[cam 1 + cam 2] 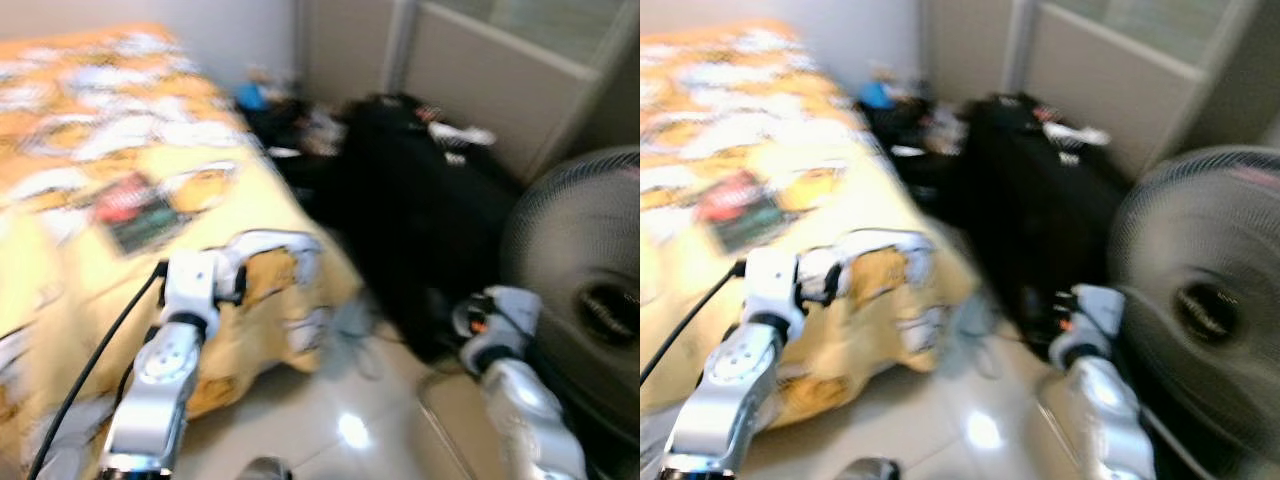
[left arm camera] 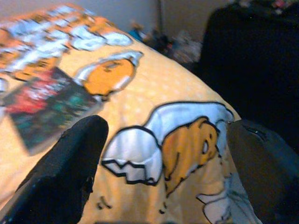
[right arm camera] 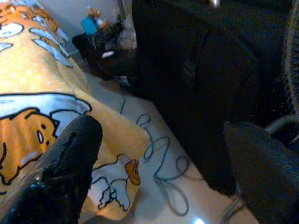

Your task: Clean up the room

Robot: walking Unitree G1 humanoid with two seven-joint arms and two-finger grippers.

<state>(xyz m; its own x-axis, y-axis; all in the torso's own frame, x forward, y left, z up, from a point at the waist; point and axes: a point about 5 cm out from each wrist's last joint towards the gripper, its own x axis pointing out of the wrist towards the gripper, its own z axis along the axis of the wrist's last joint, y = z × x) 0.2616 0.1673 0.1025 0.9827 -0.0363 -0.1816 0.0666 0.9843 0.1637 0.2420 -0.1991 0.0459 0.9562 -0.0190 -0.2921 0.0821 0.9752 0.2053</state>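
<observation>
Left eye view blurs bed (image 1: 60,290) and fan (image 1: 590,290)

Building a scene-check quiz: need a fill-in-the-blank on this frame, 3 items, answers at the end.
1. The bed has a cover that is mostly ____ in colour.
2. The dark booklet lies on top of the ____.
3. The coiled cable lies on the ____ beside the black suitcase.
4. The left gripper has its fingers ____.

Answers: yellow; bed; floor; open

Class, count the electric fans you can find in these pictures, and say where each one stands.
1. One fan stands on the floor at the robot's right, beside the black suitcase. Others may be hidden behind the suitcase or the bed.
</observation>
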